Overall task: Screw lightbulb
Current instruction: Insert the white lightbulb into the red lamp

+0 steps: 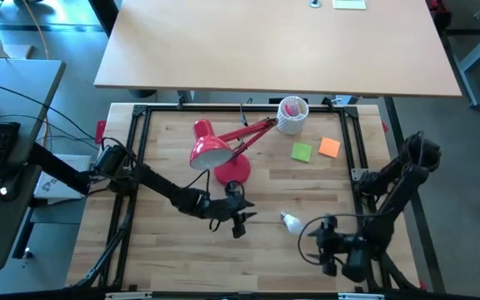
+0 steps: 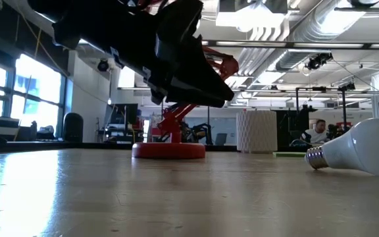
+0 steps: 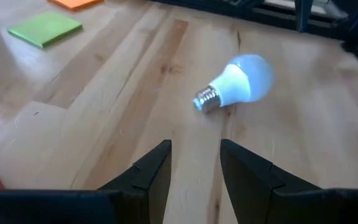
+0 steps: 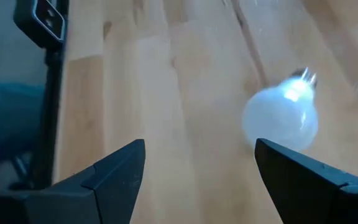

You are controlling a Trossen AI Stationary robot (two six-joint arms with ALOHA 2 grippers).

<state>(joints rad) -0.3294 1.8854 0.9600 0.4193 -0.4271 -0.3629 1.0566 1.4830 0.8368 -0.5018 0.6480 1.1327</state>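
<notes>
The right fingers [image 4: 201,168] are spread wide apart and hold nothing. They point at the lightbulb [image 4: 283,117], which lies on its side just past their tips, not touching them. The left fingers [image 3: 196,163] stand a little apart, with a small gap between them, and they hold nothing too. They also point at the lightbulb, which lies a bit farther off from them.

From above, the lightbulb [image 1: 290,222] rests on the wooden worktop [image 1: 165,142] between the two arms, near the front. The right fingers [image 1: 312,234] are just beside it. The left fingers [image 1: 244,219] are near it on the other side.

From low down, the lightbulb [image 2: 364,153] lies flat with its silvery screw end toward the red lamp [image 2: 168,150]. The left arm hangs well above the worktop.

Behind the left fingers stands the red lamp [image 1: 223,152], with its round base on the worktop and its shade tipped to the side. A white cup with holes [image 1: 292,116] stands at the back. A green paper square [image 1: 302,152] and an orange paper square [image 1: 329,147] lie close together near the cup.
</notes>
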